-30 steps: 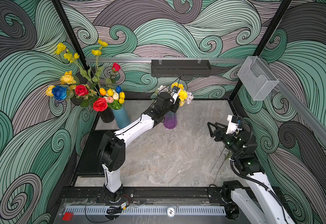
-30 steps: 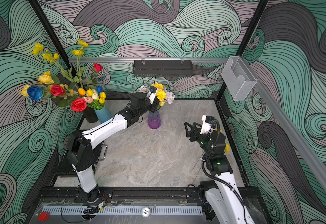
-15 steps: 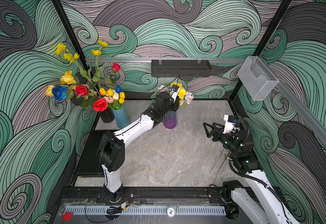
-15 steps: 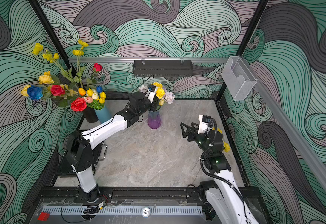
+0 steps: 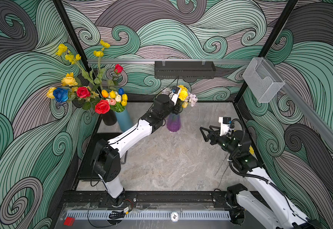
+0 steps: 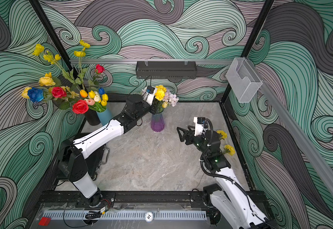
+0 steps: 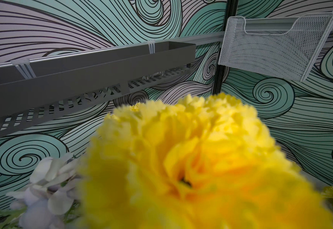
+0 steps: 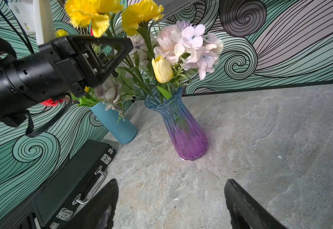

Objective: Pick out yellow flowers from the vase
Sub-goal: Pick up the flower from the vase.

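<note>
The purple glass vase (image 5: 173, 124) (image 6: 157, 124) (image 8: 187, 136) stands at the back of the table, holding yellow pom-pom flowers (image 5: 182, 94) (image 6: 159, 94) (image 8: 142, 13), a yellow tulip (image 8: 162, 69) and pale lilac blooms. My left gripper (image 8: 112, 53) (image 6: 152, 107) is in among the stems above the vase mouth, shut on a yellow pom-pom's stem. That bloom (image 7: 191, 158) hides the jaws in the left wrist view. My right gripper (image 5: 205, 133) (image 6: 181, 134) (image 8: 171, 184) hangs open and empty to the right of the vase. Two yellow flowers (image 6: 222, 134) (image 6: 229, 149) lie on the table beside the right arm.
A blue vase (image 5: 124, 121) and a black vase (image 5: 108, 118) with mixed bouquets fill the back left corner. A black case (image 8: 72, 178) lies along the left edge. A black rack (image 5: 184, 69) and a mesh bin (image 5: 263, 79) hang on the walls.
My right gripper has opened wider and moved left, closer to the purple vase. The left gripper stays among the stems, its jaws drawn in a little.
</note>
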`<state>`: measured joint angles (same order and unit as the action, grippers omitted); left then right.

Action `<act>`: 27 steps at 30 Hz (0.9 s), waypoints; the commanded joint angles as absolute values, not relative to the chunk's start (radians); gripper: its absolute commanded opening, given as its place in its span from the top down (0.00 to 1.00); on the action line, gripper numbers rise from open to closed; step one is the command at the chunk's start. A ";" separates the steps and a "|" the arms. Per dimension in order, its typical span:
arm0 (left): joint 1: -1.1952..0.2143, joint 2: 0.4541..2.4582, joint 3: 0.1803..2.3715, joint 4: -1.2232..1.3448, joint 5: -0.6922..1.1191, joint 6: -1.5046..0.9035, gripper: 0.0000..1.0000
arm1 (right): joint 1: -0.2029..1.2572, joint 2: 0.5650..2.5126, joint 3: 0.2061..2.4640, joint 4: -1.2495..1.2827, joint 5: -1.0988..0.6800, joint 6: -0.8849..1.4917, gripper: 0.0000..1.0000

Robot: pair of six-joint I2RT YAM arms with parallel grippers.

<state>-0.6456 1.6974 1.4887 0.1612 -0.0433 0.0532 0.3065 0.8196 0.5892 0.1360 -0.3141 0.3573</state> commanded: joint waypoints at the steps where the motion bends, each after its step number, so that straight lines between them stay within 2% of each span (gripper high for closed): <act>1: -0.638 1.649 1.490 0.178 -0.010 0.034 0.76 | 0.337 0.842 0.626 0.206 -0.293 0.301 0.17; 17: -0.634 1.584 1.495 0.165 0.015 0.024 0.76 | 0.476 1.081 0.678 0.471 -0.278 0.093 0.19; 27: -0.634 1.567 1.502 0.170 0.026 0.012 0.74 | 0.530 1.342 0.776 0.706 -0.281 -0.053 0.21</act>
<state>-0.6418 1.5993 1.4876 0.1577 0.0051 0.0284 0.5186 1.2976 0.7273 0.5808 -0.2874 0.0219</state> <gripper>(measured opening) 0.256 0.796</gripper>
